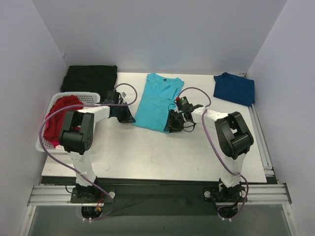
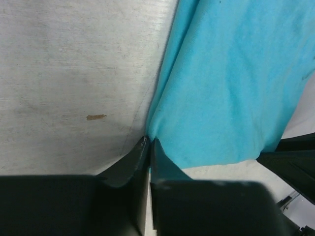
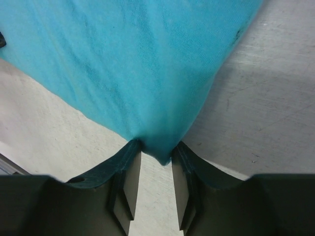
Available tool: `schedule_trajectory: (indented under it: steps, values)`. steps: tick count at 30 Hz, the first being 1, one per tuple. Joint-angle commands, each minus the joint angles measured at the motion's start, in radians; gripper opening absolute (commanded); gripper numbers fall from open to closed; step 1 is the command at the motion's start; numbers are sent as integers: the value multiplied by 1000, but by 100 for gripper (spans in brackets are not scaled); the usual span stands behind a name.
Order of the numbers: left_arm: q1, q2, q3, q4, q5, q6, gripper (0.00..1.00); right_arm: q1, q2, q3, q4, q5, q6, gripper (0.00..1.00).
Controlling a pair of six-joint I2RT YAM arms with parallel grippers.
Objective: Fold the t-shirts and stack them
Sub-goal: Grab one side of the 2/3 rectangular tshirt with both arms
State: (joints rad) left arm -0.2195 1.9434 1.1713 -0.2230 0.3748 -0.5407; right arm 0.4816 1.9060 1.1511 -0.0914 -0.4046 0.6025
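The left gripper (image 2: 149, 143) clenches 1 near hem corner of the turquoise-teal t-shirt (image 1: 156, 101) and the right gripper is closing on the other, apparently readying the next fold.

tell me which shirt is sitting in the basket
The red t-shirt, bunched in the white basket at the left; the turquoise t-shirt lies mid-table and the navy t-shirt at the far right.

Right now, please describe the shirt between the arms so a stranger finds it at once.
On the table, look at the far middle. There lies the turquoise t-shirt, its near left corner pinched by the left gripper and the right gripper closing on its near right one. No other cloth is turquoise.
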Motion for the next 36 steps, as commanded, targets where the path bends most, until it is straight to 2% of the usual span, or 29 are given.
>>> schedule_trajectory:
  steps: [1, 2, 3, 6, 16, 20, 28, 36]
  values:
    - [2, 45, 8, -99, -13, 38, 5, 15, -18, -33, -16, 7, 13, 30]
    - [0, 45, 7, -107, -16, 39, 0, 14, -19, -33, -16, 10, 11, 26]
    - [-1, 42, 4, -133, -23, 39, 0, 14, -21, -39, -16, 12, 11, 16]
    - [0, 9, -19, -171, -53, 42, 0, 14, -33, -60, -25, 20, 6, 0]
    - [-17, -168, -120, -312, -83, 48, 0, 11, -159, -185, -132, 24, -70, 0]
    - [-41, -248, -166, -384, -93, 1, 0, 11, -223, -231, -179, 12, -92, 0]
    - [-196, -425, -301, -444, -132, -139, 0, 22, -401, -329, -277, -56, -127, 0]
    - [-259, -684, -384, -536, -158, -252, 0, 52, -582, -393, -390, -88, -127, 0]
